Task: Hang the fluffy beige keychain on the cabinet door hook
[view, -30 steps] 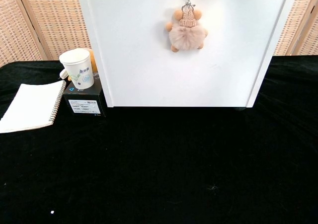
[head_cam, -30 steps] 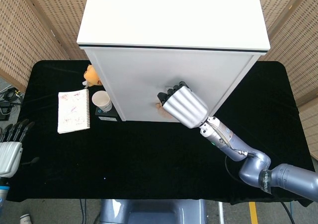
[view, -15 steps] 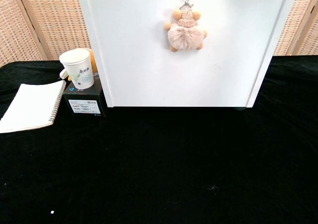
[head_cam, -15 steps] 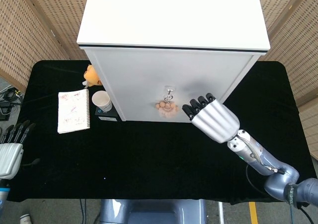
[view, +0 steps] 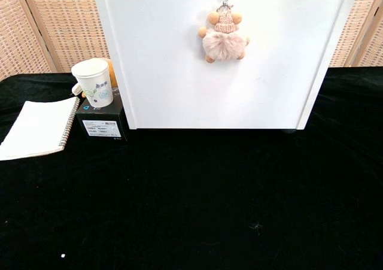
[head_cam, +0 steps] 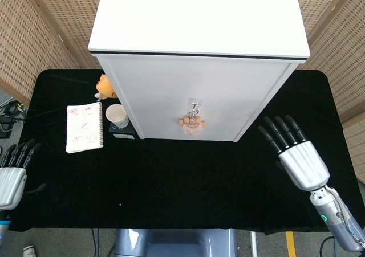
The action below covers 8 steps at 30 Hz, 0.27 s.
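Observation:
The fluffy beige keychain [head_cam: 193, 123] [view: 224, 38] hangs by its metal ring from the hook [head_cam: 194, 103] on the white cabinet door [head_cam: 188, 106] [view: 179, 60]. Nothing touches it. My right hand [head_cam: 293, 151] hovers over the black table at the right, well clear of the cabinet, fingers straight and apart, holding nothing. My left hand [head_cam: 12, 174] sits at the far left edge of the head view, fingers extended, empty. Neither hand appears in the chest view.
A paper cup [view: 94, 82] stands on a small black box [view: 102, 121] left of the cabinet, with an orange plush toy [head_cam: 104, 86] behind it. A spiral notebook [head_cam: 84, 127] lies further left. Wicker screens [view: 54, 24] stand behind the table.
My right hand let go of the keychain at the door and drew back right and toward the table's near edge. The keychain now hangs free on the hook. Left hand barely moved.

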{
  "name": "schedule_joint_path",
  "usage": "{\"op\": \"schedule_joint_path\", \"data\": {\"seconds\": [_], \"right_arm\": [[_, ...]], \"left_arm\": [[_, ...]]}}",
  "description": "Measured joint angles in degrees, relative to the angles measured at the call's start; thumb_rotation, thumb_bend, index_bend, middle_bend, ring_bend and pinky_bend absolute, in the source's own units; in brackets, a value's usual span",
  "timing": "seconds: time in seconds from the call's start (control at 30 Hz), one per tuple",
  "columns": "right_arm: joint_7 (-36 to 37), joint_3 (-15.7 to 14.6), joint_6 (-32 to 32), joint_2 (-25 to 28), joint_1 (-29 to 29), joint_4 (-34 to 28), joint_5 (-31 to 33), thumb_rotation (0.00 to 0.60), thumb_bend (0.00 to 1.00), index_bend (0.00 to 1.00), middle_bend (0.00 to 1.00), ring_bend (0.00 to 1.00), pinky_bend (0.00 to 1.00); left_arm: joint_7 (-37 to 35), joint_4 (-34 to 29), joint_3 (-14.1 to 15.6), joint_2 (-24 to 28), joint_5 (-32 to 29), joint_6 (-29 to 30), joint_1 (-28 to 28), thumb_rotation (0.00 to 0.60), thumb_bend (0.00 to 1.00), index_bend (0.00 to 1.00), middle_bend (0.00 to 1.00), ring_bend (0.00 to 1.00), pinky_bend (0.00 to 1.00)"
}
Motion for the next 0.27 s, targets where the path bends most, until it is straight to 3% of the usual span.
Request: {"op": "schedule_joint_path", "data": {"seconds": [0.27], "right_arm": [[10.35, -1.0, 1.03, -4.97, -5.98, 7.5, 6.04, 0.6, 0.0, 0.0, 0.0, 0.0, 0.0]], "left_arm": [[-1.34, -0.11, 0.46, 0.52, 1.71, 1.6, 0.8, 0.6, 0.0, 0.0, 0.0, 0.0, 0.0]]}}
